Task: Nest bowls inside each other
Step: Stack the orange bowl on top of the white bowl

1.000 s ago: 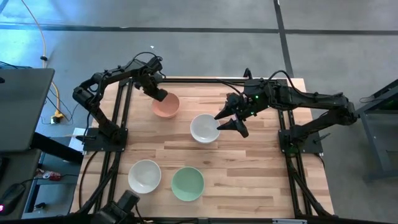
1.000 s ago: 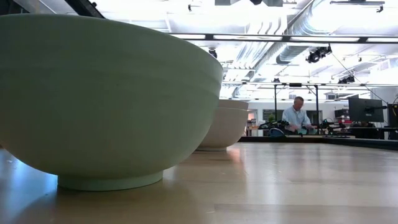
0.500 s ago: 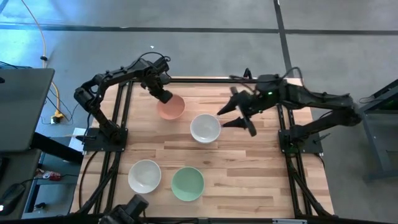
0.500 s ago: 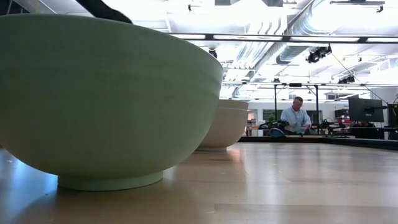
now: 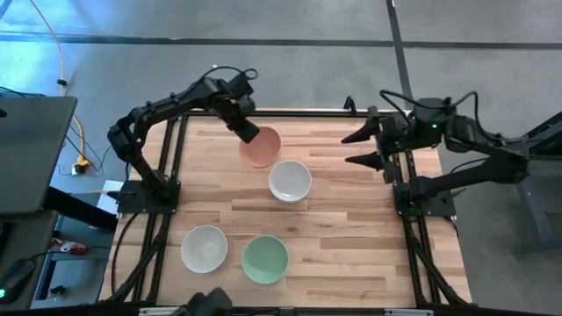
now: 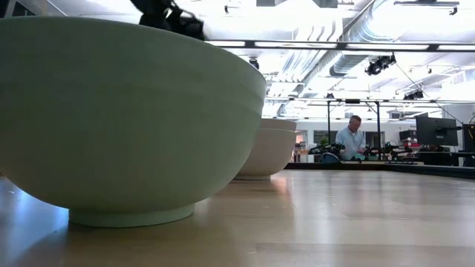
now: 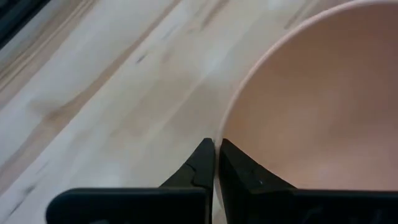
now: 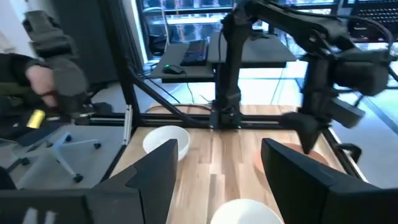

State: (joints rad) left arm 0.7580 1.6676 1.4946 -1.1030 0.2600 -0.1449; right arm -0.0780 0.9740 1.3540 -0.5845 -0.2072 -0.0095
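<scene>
Left gripper (image 5: 249, 133): we find it upper centre-left in the high view, at the rim of the first bowl (image 5: 262, 148), its fingers closed on that rim.
First bowl: just up and left of the second bowl (image 5: 290, 181), the two nearly touching.
Second bowl: we place it at mid-table (image 5: 351, 228).
Third bowl (image 5: 205, 248): lower left of the table.
Fourth bowl (image 5: 265, 259): just right of the third, slightly lower in the frame.
Right gripper (image 5: 362, 150): we see it at the table's upper right edge, fingers spread, well apart from every bowl.
</scene>
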